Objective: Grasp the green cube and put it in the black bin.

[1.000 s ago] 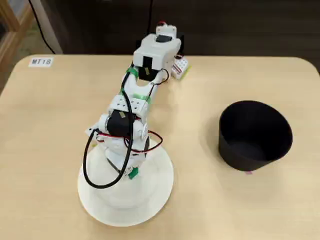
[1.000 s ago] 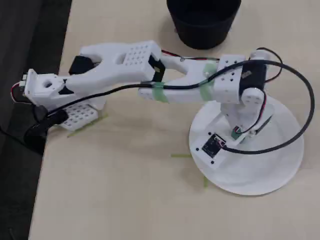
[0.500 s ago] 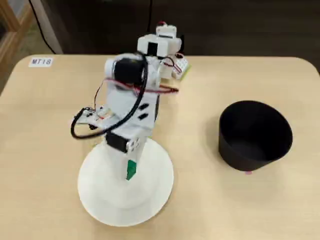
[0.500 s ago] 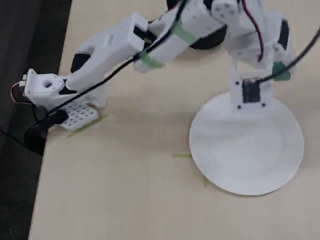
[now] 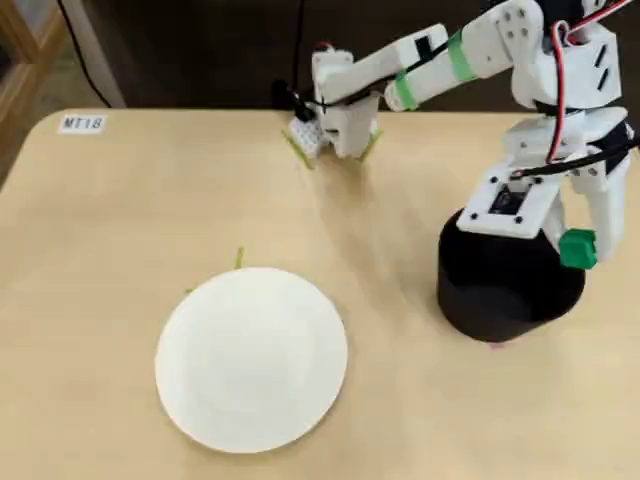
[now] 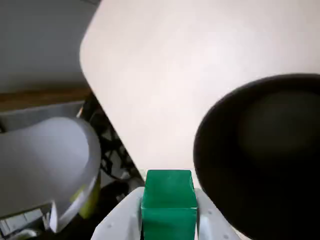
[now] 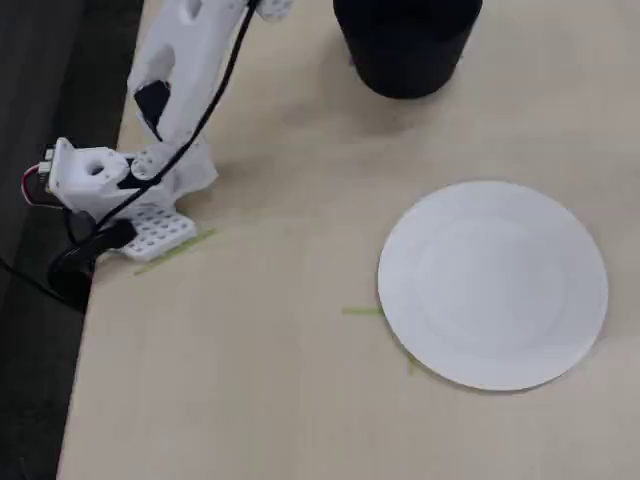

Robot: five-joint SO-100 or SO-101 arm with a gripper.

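At the bottom edge of the wrist view, closest to the lens, the green cube (image 6: 168, 200) sits clamped between the two white fingers of the gripper (image 6: 169, 212), one finger pressed to each side face. The jaws are closed on it, and the cube is off the table, carried.

The black bin (image 6: 260, 155) fills the right side and lower right of that same view, its dark rim curving just beside the cube's right edge. So the bin lies to the right of the held cube there, not under it: pale tabletop (image 6: 165, 75), not the bin's mouth, is what shows beyond the cube toward the top of the frame.

In a fixed view, the arm's base is at upper centre, near the far edge of the table, while the black bin (image 5: 505, 285) stands at right centre right beside the gripper. In the other fixed view, the arm's base stands at the left edge of the table and the bin (image 7: 405, 45) is cut by the top of the frame. The cube can be made out only in the first fixed view.

The white plate (image 5: 252, 358) lies empty at lower centre, with thin green tape strips (image 5: 239, 258) at its rim.

By my reading, the coming move is a short shift toward the bin until the cube is over its opening; release before then would drop it on the table.
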